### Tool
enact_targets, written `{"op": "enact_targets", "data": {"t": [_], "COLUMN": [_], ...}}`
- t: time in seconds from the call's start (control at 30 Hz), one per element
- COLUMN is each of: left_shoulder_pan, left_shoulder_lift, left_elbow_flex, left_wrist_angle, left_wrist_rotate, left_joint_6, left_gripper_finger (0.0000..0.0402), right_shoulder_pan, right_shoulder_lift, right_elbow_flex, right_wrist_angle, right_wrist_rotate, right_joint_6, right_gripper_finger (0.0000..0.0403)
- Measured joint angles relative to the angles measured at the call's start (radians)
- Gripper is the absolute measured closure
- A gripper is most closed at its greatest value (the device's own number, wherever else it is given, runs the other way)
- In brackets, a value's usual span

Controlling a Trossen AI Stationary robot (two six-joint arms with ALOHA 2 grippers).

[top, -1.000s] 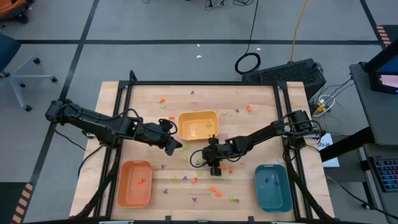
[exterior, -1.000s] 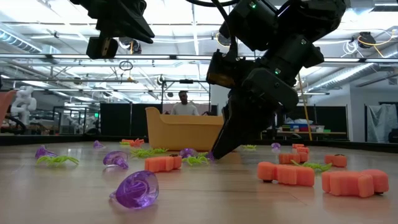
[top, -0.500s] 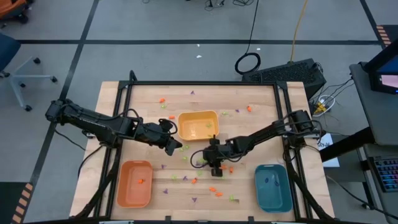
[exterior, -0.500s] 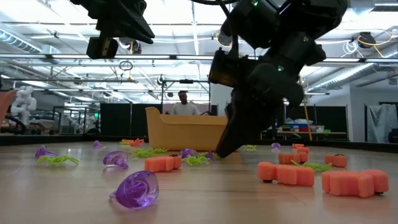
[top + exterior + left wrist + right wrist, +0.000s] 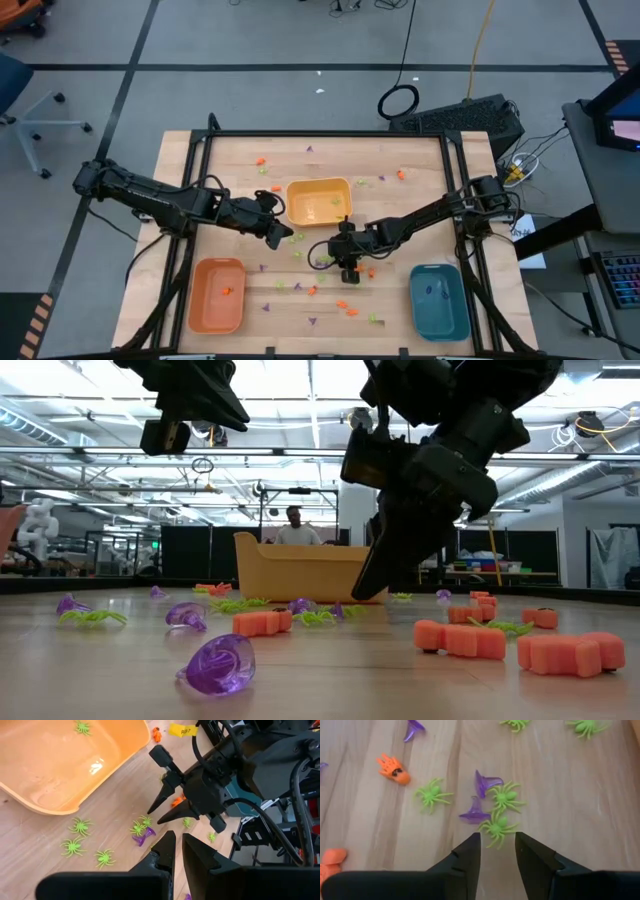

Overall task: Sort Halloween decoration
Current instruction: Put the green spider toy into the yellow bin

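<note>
Just ahead of the right pincer, fingers spread and empty, lies a green spider; left pincer farther, pressed together.

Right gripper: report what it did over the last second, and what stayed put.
The right gripper lifted slightly off the table and drifted a little to the right in the low view, jaws still apart and holding nothing. It now hangs above a green spider and two purple hats. The left gripper stayed shut beside the yellow tray; no pieces or trays moved.
</note>
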Motion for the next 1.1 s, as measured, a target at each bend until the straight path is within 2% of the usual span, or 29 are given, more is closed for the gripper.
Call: {"op": "enact_targets", "data": {"t": [0.4, 0.57, 0.83, 1.1], "left_shoulder_pan": [0.0, 0.0, 0.0, 0.0], "left_shoulder_lift": [0.0, 0.0, 0.0, 0.0], "left_elbow_flex": [0.0, 0.0, 0.0, 0.0], "left_wrist_angle": [0.001, 0.0, -0.006, -0.006], "left_wrist_rotate": [0.0, 0.0, 0.0, 0.0], "left_joint_6": [0.0, 0.0, 0.0, 0.0], "left_gripper_finger": [0.0369, 0.0369, 0.0369, 0.0369], "right_shoulder_pan": [-0.001, -0.002, -0.002, -0.002], "right_shoulder_lift": [0.039, 0.04, 0.041, 0.041], "right_elbow_flex": [0.002, 0.002, 0.002, 0.002], "right_wrist_angle": [0.011, 0.009, 0.009, 0.009], "right_wrist_rotate": [-0.024, -0.023, -0.023, -0.028], "right_joint_6": [-0.001, -0.001, -0.001, 0.027], "right_gripper_finger": [0.03, 0.0327, 0.0393, 0.0402]}}
